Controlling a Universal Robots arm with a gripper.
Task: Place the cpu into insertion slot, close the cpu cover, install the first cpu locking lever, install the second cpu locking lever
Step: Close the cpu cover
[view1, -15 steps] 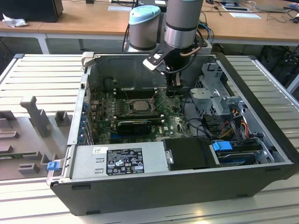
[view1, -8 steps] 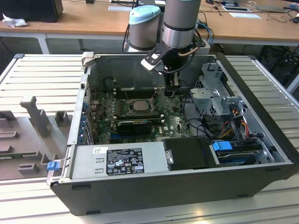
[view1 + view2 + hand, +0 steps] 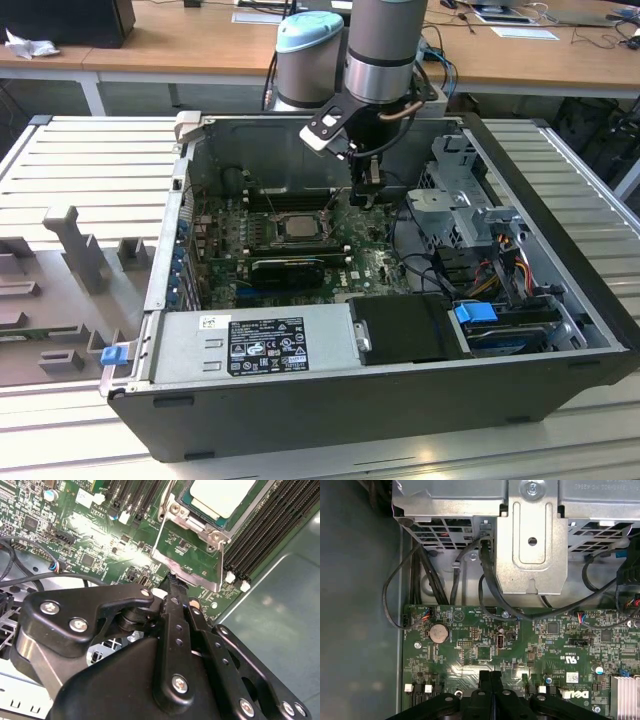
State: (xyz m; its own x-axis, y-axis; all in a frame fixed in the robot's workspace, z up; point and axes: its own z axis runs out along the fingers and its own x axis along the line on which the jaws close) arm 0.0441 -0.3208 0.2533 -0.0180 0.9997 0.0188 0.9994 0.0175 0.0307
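The cpu (image 3: pixel 220 495) sits in the insertion slot (image 3: pixel 199 522), the open cpu cover (image 3: pixel 187 555) between it and the pincer (image 3: pixel 173 582), tips pressed together.

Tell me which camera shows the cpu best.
The second wrist view: the cpu is close up, its pale face plain to see. The exterior view shows it small, in the middle of the board. The first wrist view faces the board beside the metal cage.
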